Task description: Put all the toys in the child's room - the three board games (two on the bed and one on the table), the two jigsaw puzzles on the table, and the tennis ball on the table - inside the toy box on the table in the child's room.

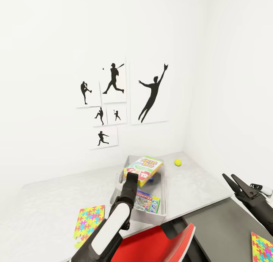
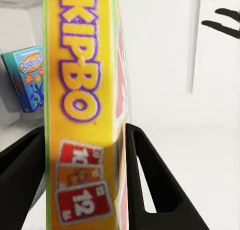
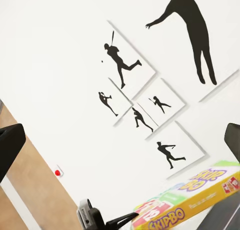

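My left gripper [image 1: 133,175] is shut on the yellow and green Skip-Bo board game [image 1: 144,168], holding it tilted over the light grey toy box [image 1: 163,207] on the table [image 1: 49,205]. In the left wrist view the game [image 2: 80,90] sits between the two black fingers [image 2: 142,175]. A white and green board game [image 1: 147,202] lies inside the box, and a blue one [image 2: 27,80] is there too. One jigsaw puzzle [image 1: 89,220] lies on the table left of the box. The tennis ball [image 1: 178,162] rests near the far right corner. My right gripper [image 1: 234,180] is open and holds nothing, off the table's right end.
A second jigsaw puzzle [image 1: 262,247] lies on a dark grey surface at the lower right. A red chair [image 1: 159,241] stands at the table's front edge beneath my left arm. Black silhouette pictures [image 1: 113,99] hang on the white wall behind the table.
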